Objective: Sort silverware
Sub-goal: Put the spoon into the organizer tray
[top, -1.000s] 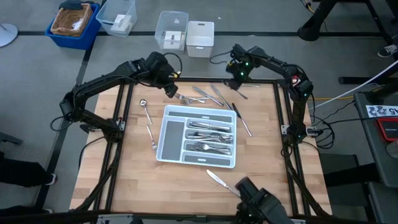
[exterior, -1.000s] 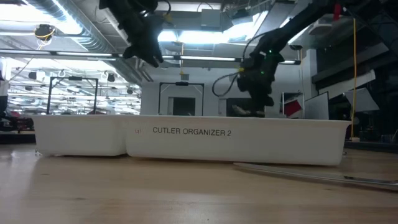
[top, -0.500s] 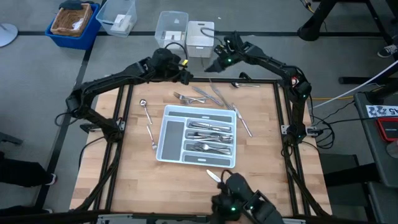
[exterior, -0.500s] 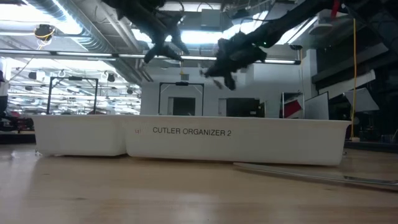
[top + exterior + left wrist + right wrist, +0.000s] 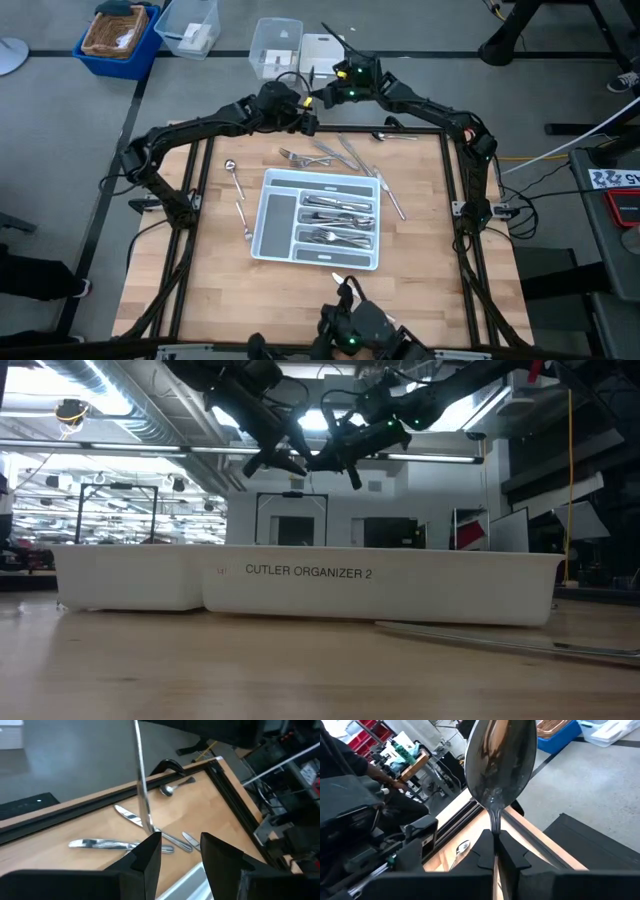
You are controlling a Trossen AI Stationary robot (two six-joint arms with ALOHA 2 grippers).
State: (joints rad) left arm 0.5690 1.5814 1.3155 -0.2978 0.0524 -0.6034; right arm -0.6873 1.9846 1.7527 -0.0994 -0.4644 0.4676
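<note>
Both arms have swung inward over the last second, and now meet above the table's far edge; right gripper [image 5: 338, 78], which hung low near the far right corner, has its dark fingers [image 5: 487, 851] pinched tight on the thin stem of a polished silver spoon [image 5: 500, 767], oval bowl mirror-bright and standing up past the fingertips; left gripper [image 5: 309, 118] sits just beside it, matte black fingers [image 5: 148, 856] spread apart with nothing between them; a slim silver handle [image 5: 141, 782] runs straight across the left wrist view in front of those fingers, can't tell if they touch it

White rectangular plastic tray [image 5: 268, 216] with grey compartments lies mid-table on the pale wood-grain tabletop [image 5: 210, 290]; black lettering on its side wall reads "CUTLER ORGANIZER 2" [image 5: 308, 572]; its three slots on the right hold shiny forks, spoons and knives [image 5: 336, 219]

Loose silverware: a tangled cluster of slim pieces [image 5: 330, 155] just beyond the tray's far edge; small round-bowled spoon [image 5: 233, 175] and another slim piece [image 5: 243, 220] left of the tray; one knife [image 5: 392, 195] off the tray's right side; one flat-bladed knife [image 5: 346, 285] near the front edge; one spoon [image 5: 393, 136] at the far right corner
</note>
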